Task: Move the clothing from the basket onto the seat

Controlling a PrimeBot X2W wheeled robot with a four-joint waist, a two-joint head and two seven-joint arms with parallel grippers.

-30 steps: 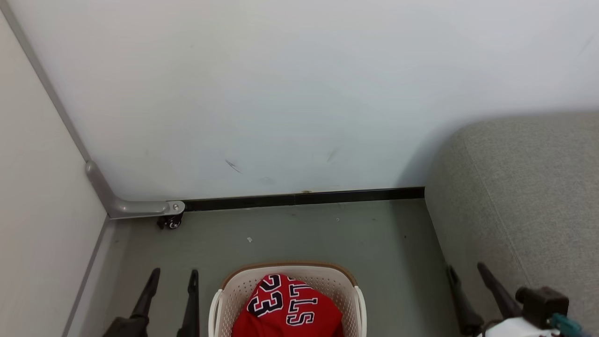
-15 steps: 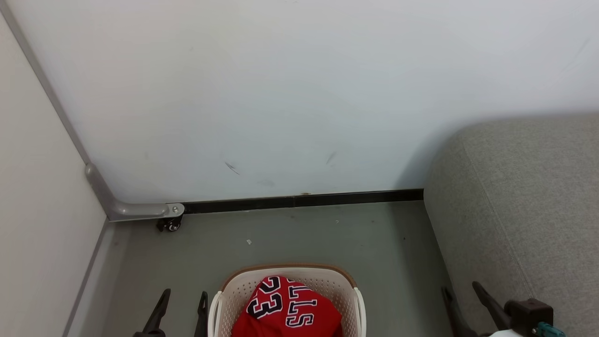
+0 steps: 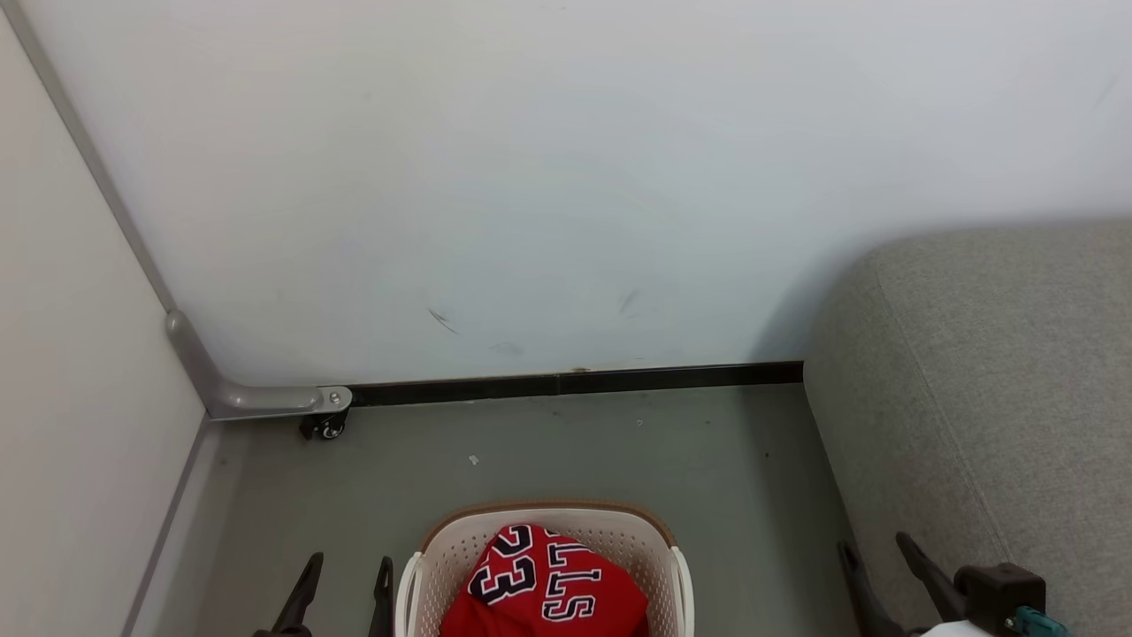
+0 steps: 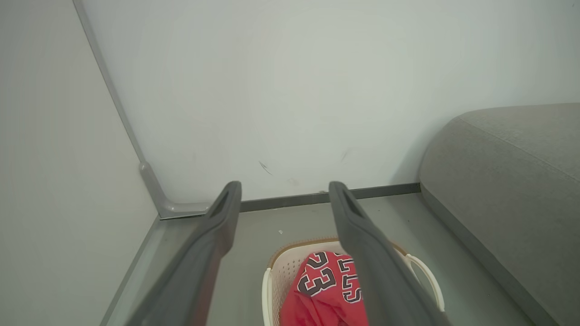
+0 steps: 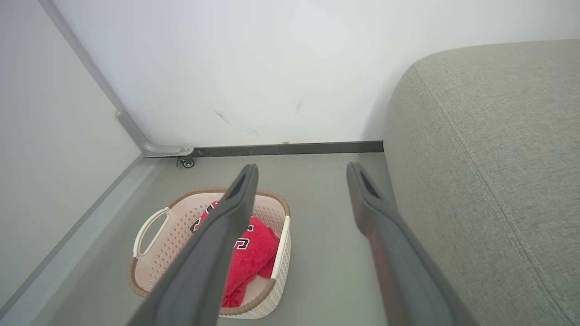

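The clothing (image 3: pixel 544 588), a red jersey, sits in the basket (image 3: pixel 447 553) at the bottom centre of the head view, between the left gripper (image 3: pixel 349 561) and right gripper (image 3: pixel 874 543), both wide and empty, with the seat (image 3: pixel 999 398) at right.

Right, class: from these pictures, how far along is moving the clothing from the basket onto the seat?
Done: nothing yet. The red 23 jersey lies bunched in the cream laundry basket, and the grey sofa seat carries no clothing where it shows. In hand: nothing; both arms' jaws stand open and empty, one either side of the basket. Left: grasp the jersey, lift it out and lay it on the seat.
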